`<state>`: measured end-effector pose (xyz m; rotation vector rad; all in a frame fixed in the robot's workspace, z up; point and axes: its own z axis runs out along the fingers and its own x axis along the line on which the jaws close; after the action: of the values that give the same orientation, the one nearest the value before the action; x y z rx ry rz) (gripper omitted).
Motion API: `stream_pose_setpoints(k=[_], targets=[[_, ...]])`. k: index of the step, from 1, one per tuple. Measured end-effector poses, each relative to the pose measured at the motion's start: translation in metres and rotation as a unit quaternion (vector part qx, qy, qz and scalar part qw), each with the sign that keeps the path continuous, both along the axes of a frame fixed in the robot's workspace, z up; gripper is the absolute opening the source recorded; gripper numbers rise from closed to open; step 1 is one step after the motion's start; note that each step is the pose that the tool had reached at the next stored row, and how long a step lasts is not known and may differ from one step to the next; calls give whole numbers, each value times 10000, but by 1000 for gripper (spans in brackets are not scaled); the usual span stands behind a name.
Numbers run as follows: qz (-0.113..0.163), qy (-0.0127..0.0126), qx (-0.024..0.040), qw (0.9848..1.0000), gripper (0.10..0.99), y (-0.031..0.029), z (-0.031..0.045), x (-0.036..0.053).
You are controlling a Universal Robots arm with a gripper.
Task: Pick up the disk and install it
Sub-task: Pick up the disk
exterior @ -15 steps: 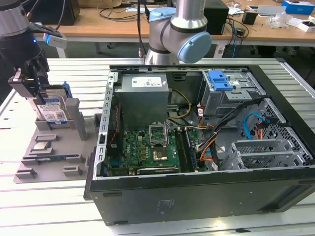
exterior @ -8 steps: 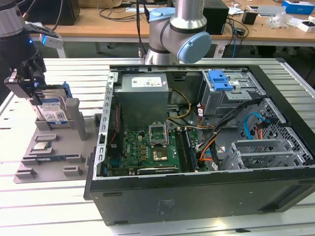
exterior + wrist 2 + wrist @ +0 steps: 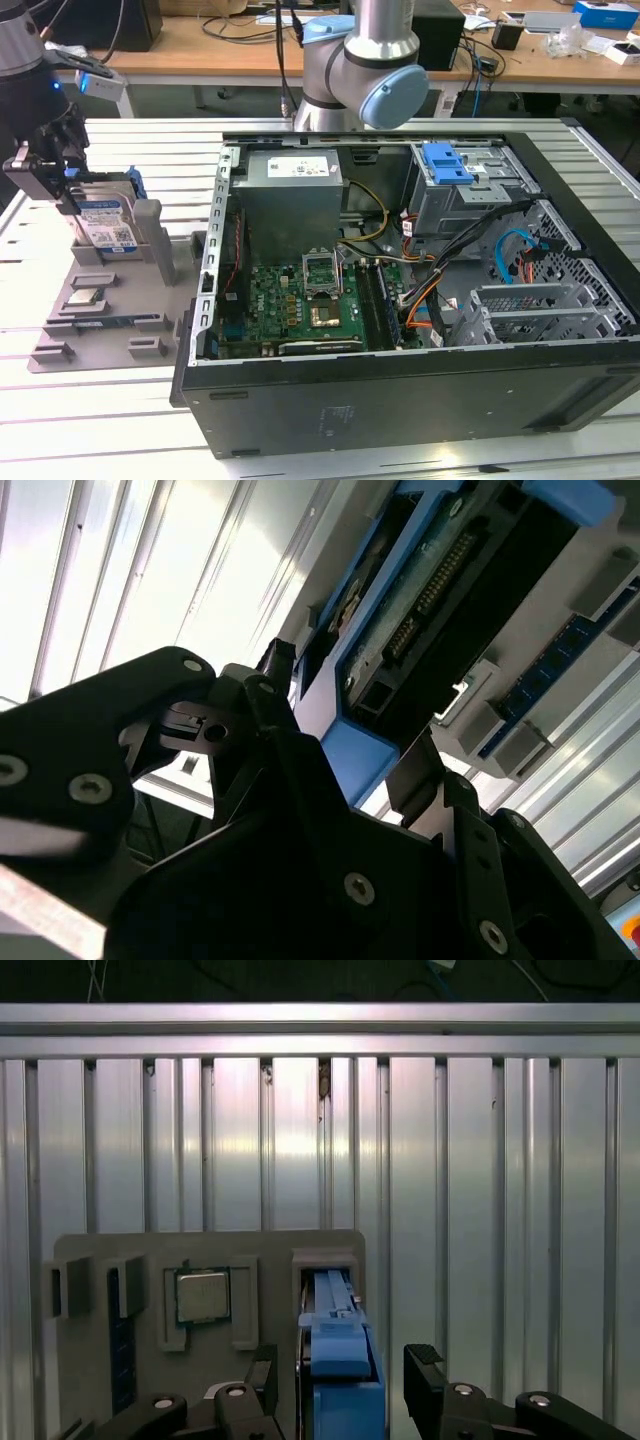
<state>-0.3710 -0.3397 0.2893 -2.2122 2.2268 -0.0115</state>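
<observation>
**Inspector:** Surface and room?

**Recorder:** A worktop (image 3: 110, 440) of ribbed aluminium slats is noted, pale and reflective. A wooden worktop (image 3: 200, 55), strewn with cables and small boxes, is seen at the far side behind the arm's base (image 3: 360, 70).

**Inspector:** What is carried on the slats?

**Recorder:** An open computer case (image 3: 400, 410) is laid toward the exterior view's right. Its motherboard (image 3: 300, 300), grey power supply (image 3: 290, 190) and a blue bracket (image 3: 447, 163) in the drive cage are exposed. A grey holder tray (image 3: 120, 335) is set just beside the case, at the exterior view's left. A square silver chip (image 3: 203, 1295) is seated in one of its recesses.

**Inspector:** The disk?

**Recorder:** The disk (image 3: 105, 222) is stood on edge in a slot at the tray's far end, with its blue carrier edge turned up toward the tool.

**Inspector:** The tool?

**Recorder:** The tool (image 3: 340, 1362) is positioned over the disk with its fingers (image 3: 425, 1370) spread, one on each side of the carrier. In the first wrist view a gap is seen on either side, so the disk is not clamped.

**Inspector:** Labels and writing?

**Recorder:** A white-and-blue label is recorded on the disk's face, a pale label on the power supply, and faint pale print on the case's near wall. None of the print can be made out.
</observation>
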Motion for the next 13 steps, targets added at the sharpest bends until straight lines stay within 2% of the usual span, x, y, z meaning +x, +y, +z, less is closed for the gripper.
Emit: stream_pose_setpoints(k=[3,10,11,12,13], targets=[[1,0,0,10000,616,-1,-17,-35],[0,0,0,10000,616,0,-23,-37],[0,1,0,10000,600,0,-24,-37],[0,0,0,10000,471,0,-24,-37],[0,0,0,10000,471,0,-24,-37]])
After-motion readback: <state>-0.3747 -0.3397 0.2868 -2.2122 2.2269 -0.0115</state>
